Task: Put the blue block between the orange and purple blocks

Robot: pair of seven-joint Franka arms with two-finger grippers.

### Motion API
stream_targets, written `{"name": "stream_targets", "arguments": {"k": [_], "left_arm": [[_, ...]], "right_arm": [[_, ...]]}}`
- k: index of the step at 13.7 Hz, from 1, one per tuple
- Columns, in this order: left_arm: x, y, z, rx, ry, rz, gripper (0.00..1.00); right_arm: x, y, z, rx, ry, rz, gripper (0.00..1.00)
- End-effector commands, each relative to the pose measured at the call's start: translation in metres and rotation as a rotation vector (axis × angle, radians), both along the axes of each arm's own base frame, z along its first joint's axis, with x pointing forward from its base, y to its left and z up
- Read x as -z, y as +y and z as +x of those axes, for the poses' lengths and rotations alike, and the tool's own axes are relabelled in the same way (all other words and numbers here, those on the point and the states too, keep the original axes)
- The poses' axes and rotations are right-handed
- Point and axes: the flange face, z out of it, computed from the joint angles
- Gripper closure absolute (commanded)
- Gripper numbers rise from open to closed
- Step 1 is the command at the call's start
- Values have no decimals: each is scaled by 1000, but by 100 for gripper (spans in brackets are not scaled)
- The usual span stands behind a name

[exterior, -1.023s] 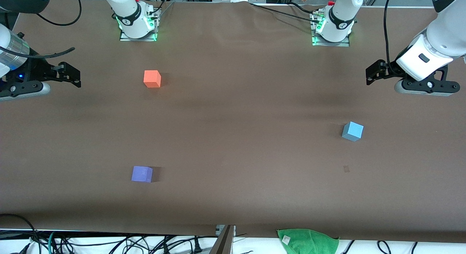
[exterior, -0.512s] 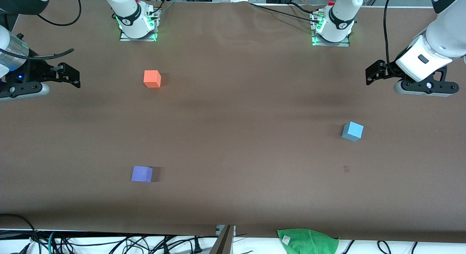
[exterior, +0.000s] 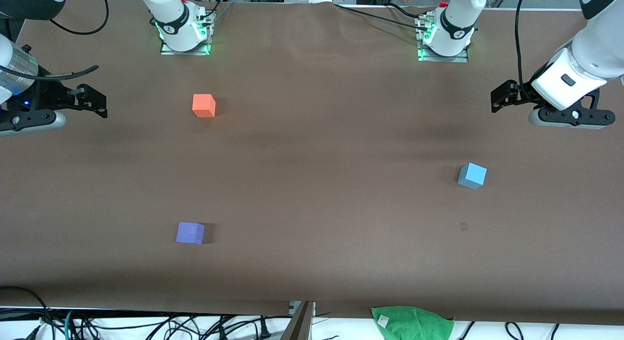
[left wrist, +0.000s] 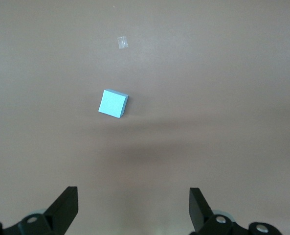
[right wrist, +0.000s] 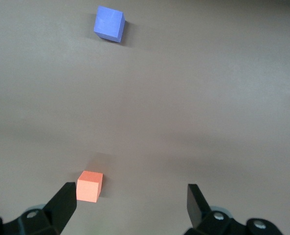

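The orange block [exterior: 204, 106] is sitting toward the right arm's end of the table [exterior: 312, 150], with the purple block [exterior: 190, 233] lying nearer the front camera. The blue block [exterior: 472, 175] is lying well apart, toward the left arm's end.

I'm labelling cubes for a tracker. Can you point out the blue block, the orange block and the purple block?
blue block [exterior: 475, 173]: front view, on its light top face.
orange block [exterior: 203, 104]: front view, on its top face.
purple block [exterior: 189, 232]: front view, on its front face.
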Motion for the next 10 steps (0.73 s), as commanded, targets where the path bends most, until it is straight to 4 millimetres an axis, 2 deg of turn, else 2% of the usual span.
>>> {"name": "stream_targets", "arguments": {"k": [1,3,6,7,10], "left_arm": [[2,6,5,38,24,8,0],[9,12,8,132,37,-7,0],[21,49,20,304,59,-9,0],[30,56,23,367,76,-17,0],[80,76,42,425,141,-34,0]], "right_arm": [[-4,0,1,10,-10,19,0],[-4,1,1,8,-9,19,0],[-5,1,1,8,-12,19,0],[-4,1,1,8,-9,19,0],[-4,1,1,8,-10,19,0]]}}
